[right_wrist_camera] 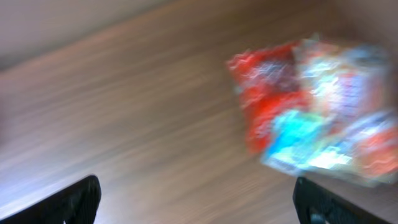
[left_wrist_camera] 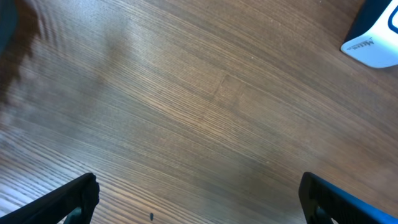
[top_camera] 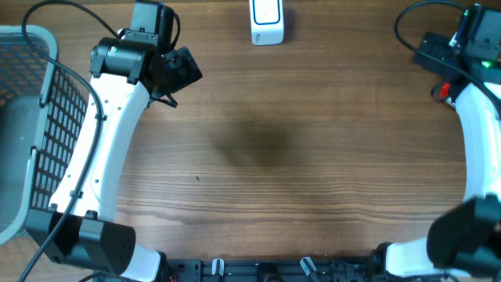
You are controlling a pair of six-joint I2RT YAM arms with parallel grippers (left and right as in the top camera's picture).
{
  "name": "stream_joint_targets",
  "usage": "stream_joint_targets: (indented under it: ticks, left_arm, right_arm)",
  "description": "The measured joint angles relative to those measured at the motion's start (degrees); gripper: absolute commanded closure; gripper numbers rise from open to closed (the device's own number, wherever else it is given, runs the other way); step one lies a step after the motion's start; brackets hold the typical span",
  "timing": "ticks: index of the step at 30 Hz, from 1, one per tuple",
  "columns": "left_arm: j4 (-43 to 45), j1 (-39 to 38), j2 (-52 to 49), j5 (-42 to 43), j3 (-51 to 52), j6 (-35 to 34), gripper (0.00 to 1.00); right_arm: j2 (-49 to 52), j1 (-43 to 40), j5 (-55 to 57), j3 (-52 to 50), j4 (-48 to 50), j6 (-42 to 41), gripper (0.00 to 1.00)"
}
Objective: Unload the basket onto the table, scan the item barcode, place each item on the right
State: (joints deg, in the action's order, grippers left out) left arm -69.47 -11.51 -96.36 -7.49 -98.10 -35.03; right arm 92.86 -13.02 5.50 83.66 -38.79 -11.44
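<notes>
Right wrist: blurred packet point(right_wrist_camera: 311, 118), perhaps snacks; table point(right_wrist_camera: 124, 130) edge upper left.

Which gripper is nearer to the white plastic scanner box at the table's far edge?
Left. The left gripper hangs slightly left of the white scanner box; the right gripper is far off at the right edge.

L arm point(top_camera: 117, 133) far-left, R arm point(top_camera: 477, 133) far-right; both jaws wide.

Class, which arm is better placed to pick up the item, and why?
Probably right: the open right pincer hangs near the blurred red-and-blue packet; the left pincer faces only wooden table and the white scanner.
</notes>
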Motion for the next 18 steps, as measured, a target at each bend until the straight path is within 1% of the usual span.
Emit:
stream_joint_targets:
  ticks: [1, 3, 5, 7, 8, 10, 11, 13, 14, 17, 18]
  left_arm:
    - [0.09, 0.0, 0.0, 0.0, 0.0, 0.0, 0.0]
    - [-0.02, 0.0, 0.0, 0.0, 0.0, 0.0, 0.0]
    - [-0.02, 0.0, 0.0, 0.0, 0.0, 0.0, 0.0]
    - [0.0, 0.0, 0.0, 0.0, 0.0, 0.0, 0.0]
    - [0.04, 0.0, 0.0, 0.0, 0.0, 0.0, 0.0]
    - [-0.02, 0.0, 0.0, 0.02, 0.0, 0.0, 0.0]
    - [0.04, 0.0, 0.0, 0.0, 0.0, 0.0, 0.0]
    - [0.0, 0.0, 0.0, 0.0, 0.0, 0.0, 0.0]
    - [0.04, 0.0, 0.0, 0.0, 0.0, 0.0, 0.0]
    - [0.02, 0.0, 0.0, -0.02, 0.0, 0.0, 0.0]
    - [0.04, 0.0, 0.0, 0.0, 0.0, 0.0, 0.0]
  right_arm:
    - [-2.23, 0.15, -6.56, 0.0, -2.69, -2.71, 0.0]
    - [-6.93, 0.83, -15.93, 0.0, -8.07, -5.64, 0.0]
    - [-11.58, 2.4, -20.61, -0.04, -16.17, -6.34, 0.0]
    - [-15.65, 5.2, -22.71, -0.5, -21.4, -5.6, 0.0]
    - [-18.56, 7.93, -23.91, -1.73, -23.26, -4.81, 0.0]
    - [-22.43, 12.74, -24.59, -4.96, -23.5, -4.24, 0.0]
    - [-25.53, 17.31, -24.98, -9.38, -22.62, -4.59, 0.0]
    - [-27.82, 21.97, -25.53, -14.29, -21.64, -6.43, 0.0]
    - [-28.37, 24.52, -25.75, -17.46, -21.42, -9.46, 0.0]
    - [-27.89, 27.85, -26.08, -22.93, -22.12, -18.62, 0.0]
    - [-27.54, 28.37, -26.12, -24.2, -23.12, -20.52, 0.0]
